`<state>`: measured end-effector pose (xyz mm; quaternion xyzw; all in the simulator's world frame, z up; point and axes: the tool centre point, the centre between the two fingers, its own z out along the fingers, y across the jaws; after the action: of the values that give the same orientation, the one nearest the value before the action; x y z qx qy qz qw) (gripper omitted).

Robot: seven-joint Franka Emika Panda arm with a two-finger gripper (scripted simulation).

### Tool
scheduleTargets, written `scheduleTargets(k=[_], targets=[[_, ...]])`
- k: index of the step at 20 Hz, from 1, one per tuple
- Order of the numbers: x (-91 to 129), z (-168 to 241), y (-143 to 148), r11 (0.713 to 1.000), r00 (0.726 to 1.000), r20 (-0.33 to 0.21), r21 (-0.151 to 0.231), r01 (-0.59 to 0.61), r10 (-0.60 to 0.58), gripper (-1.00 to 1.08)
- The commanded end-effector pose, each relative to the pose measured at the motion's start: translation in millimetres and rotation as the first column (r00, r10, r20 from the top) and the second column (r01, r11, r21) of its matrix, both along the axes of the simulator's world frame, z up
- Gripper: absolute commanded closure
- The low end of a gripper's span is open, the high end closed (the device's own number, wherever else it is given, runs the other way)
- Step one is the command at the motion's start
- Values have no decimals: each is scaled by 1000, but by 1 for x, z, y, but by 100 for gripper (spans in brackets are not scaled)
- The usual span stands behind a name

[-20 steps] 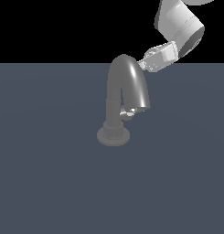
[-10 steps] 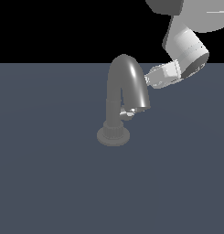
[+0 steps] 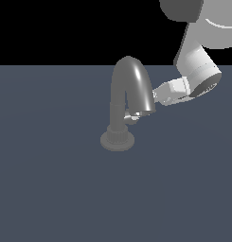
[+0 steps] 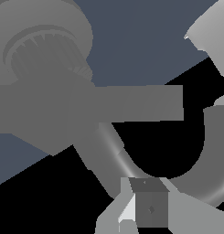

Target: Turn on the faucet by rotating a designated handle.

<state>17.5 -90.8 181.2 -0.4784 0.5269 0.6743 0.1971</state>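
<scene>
The gripper (image 3: 157,96) is dropping lower beside the faucet (image 3: 128,94), nearing the handle (image 3: 133,115); I cannot tell its jaws' spread.

The arm (image 3: 197,60) was smooth white and pale grey, built of fat rounded segments, with a darker grey joint at the top and a dark round end cap on its wrist. The tool (image 3: 157,96) was small, blocky and off-white. Close up, one finger (image 4: 151,208) showed a dark grey square pad with a tiny hole.
</scene>
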Motion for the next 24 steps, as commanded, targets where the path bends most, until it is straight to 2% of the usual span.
scheduleTargets(k=[1, 8, 24], targets=[[-1, -4, 0, 1000, 1000, -14, 4, 12, -12, 108], [-2, -5, -1, 1000, 1000, -19, 5, 15, -15, 108], [-40, -42, -18, 1000, 1000, -19, 5, 16, -16, 108]])
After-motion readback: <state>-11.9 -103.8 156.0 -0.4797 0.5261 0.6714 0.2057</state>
